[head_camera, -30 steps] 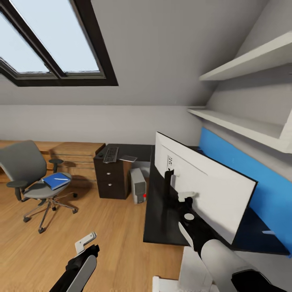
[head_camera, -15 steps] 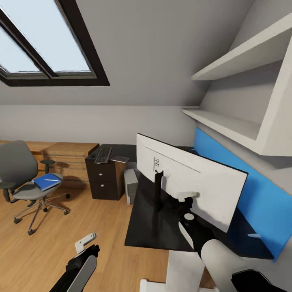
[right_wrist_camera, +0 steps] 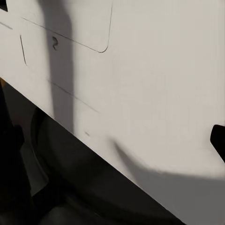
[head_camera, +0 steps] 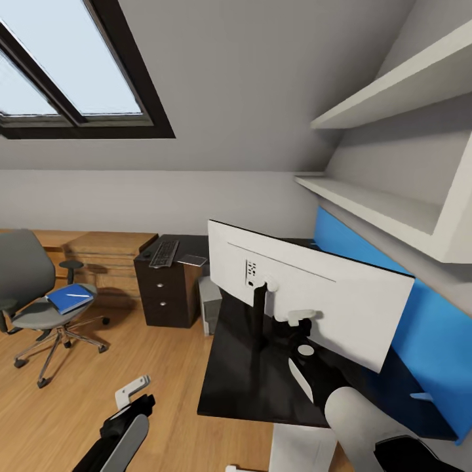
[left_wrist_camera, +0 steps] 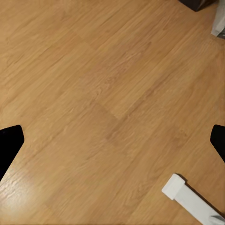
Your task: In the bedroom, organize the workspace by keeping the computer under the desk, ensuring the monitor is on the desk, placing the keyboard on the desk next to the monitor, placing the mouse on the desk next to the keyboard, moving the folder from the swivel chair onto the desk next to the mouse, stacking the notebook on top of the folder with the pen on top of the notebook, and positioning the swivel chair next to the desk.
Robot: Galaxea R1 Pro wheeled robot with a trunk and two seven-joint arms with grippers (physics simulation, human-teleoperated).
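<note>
The monitor [head_camera: 308,298] stands on the glossy black desk [head_camera: 239,383] with its white back toward me, on a black post. My right gripper [head_camera: 301,316] is at the lower edge of that back, fingers apart. In the right wrist view the monitor's back [right_wrist_camera: 140,70] is very close, with one fingertip [right_wrist_camera: 218,140] at the frame's edge. My left gripper [head_camera: 131,391] hangs open over the floor [left_wrist_camera: 108,93]. The keyboard [head_camera: 164,253] and the grey notebook [head_camera: 192,260] lie on the far desk end. The computer [head_camera: 210,303] stands under the desk. The blue folder [head_camera: 67,298], with the white pen [head_camera: 78,295] on it, lies on the swivel chair [head_camera: 29,275].
Dark drawers [head_camera: 164,295] carry the far desk end, with low oak cabinets [head_camera: 108,252] beside them. A blue wall panel [head_camera: 419,328] and white shelves [head_camera: 373,203] line the right wall. A white desk leg [head_camera: 301,449] stands close below me. Oak floor lies between me and the chair.
The view has panned right, shifting chair and drawers left in the picture. The monitor has turned on the desk, its back more broadside to me, with my right gripper staying at its lower edge.
</note>
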